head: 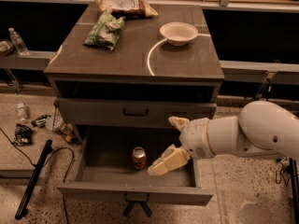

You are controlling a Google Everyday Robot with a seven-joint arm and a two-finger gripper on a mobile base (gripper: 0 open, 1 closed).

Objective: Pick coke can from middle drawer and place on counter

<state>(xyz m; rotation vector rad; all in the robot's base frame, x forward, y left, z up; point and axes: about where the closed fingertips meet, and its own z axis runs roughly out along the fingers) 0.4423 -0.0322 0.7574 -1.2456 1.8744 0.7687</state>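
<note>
The coke can (138, 157), red with a silver top, stands upright in the middle of the open middle drawer (135, 193), the cabinet's lowest tier. My gripper (162, 146) hangs over the drawer's right half, just right of the can and apart from it. Its pale fingers (169, 161) are spread open and hold nothing. The white arm reaches in from the right. The counter (135, 57) is the glossy grey-brown top with a curved white line.
On the counter lie a white bowl (178, 33), a green chip bag (106, 30) and a brown bag (124, 4). The drawer one tier higher (135, 112) is shut. A black pole (32, 181), litter (22, 134) and a bottle (17, 41) are at the left.
</note>
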